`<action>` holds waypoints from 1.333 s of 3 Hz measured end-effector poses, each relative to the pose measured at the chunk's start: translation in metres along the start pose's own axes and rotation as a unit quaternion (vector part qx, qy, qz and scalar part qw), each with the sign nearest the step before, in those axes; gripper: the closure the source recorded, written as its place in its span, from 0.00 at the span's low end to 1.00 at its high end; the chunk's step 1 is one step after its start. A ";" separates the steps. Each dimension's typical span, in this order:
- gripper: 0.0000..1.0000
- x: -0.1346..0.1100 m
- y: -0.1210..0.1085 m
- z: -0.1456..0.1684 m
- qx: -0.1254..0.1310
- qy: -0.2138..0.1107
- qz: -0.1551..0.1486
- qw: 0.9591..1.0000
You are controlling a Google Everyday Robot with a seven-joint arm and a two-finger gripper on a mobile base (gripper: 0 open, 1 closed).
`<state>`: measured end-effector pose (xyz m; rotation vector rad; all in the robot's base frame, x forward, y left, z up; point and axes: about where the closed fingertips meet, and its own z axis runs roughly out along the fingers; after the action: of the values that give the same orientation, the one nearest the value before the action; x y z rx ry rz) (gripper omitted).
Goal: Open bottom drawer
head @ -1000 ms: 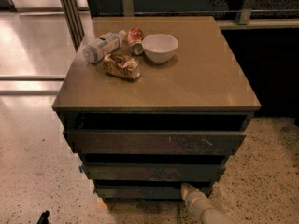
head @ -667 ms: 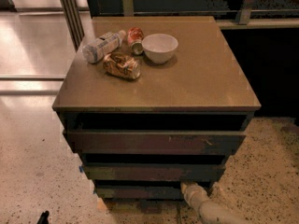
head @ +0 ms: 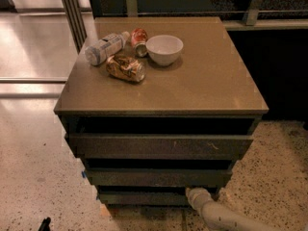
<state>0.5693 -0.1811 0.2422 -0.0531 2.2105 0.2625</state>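
A three-drawer cabinet (head: 161, 93) is standing on a speckled floor (head: 33, 177), filling the middle of the view. The bottom drawer (head: 144, 198), a dark, slim, handleless front, is sitting at 6 o'clock, under the middle drawer (head: 156, 177) and the wide top drawer (head: 161, 146). The gripper (head: 195, 195), pale and rounded, is resting at 5 o'clock against the bottom drawer's right end; whether it is open or closed cannot be told. Toward 11 o'clock on the cabinet top, a plastic bottle (head: 103, 47), a red can (head: 139, 40), a white bowl (head: 164, 48) and a crinkled packet (head: 126, 68) are lying close together.
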 end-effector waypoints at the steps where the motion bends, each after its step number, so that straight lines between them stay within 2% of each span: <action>1: 1.00 0.013 -0.002 0.001 0.009 0.017 0.004 1.000; 2: 1.00 0.041 -0.007 -0.002 0.024 0.041 0.023 0.999; 4: 1.00 0.044 -0.007 -0.006 0.029 0.046 0.030 0.998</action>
<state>0.5381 -0.1868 0.2096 0.0343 2.3119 0.2342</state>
